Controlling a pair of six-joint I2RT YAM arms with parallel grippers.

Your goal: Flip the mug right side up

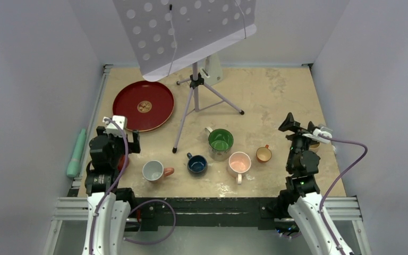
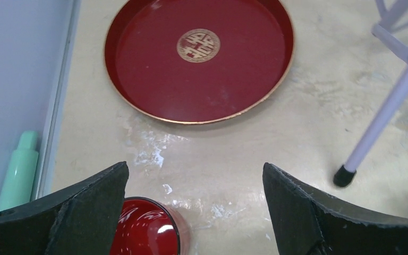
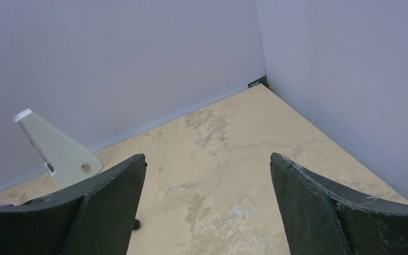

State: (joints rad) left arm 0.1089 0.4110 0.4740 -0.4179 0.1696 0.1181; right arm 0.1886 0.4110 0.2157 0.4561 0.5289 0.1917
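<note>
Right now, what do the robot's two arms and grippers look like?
Both arms are alike: the left arm and right arm have white lower links, black upper joints, and a small white camera block at the wrist. A lilac cable loops from each wrist. The left gripper and right gripper have broad, matte black, wedge-shaped fingers.

High overview, left wrist: shared tray (image 1: 130,114)
</note>
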